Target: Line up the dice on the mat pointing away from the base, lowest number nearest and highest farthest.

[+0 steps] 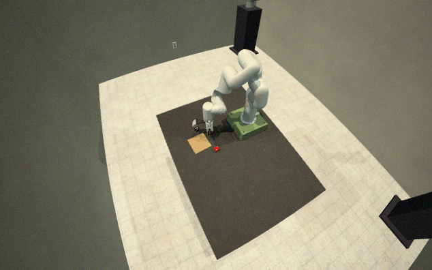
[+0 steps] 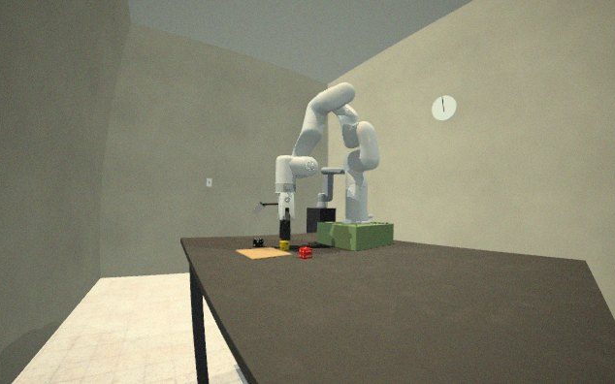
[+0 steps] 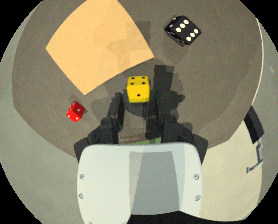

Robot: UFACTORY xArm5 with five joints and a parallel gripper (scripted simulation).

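Note:
My gripper [image 1: 209, 132] [image 2: 284, 239] [image 3: 138, 99] is partly open and points down, its fingertips right at the yellow die [image 2: 284, 245] [image 3: 138, 93]. Whether they reach beside it is hard to tell. In the wrist view this die shows a one-pip and a four-pip face; it stands on the table off the tan mat [image 1: 199, 143] [image 2: 262, 253] [image 3: 85, 50]. A black die [image 1: 197, 129] [image 2: 258, 242] [image 3: 183, 30] lies off the mat, six pips apparently up. A red die [image 1: 217, 148] [image 2: 306, 252] [image 3: 75, 111] lies off the mat's other side; its top number is unclear.
The green base block [image 1: 242, 135] [image 2: 337, 236] carries the arm and stands on the dark table [image 1: 249, 191] [image 2: 403, 301], to the right of the dice in the top and exterior views. The table's left edge lies not far beyond the mat and the black die.

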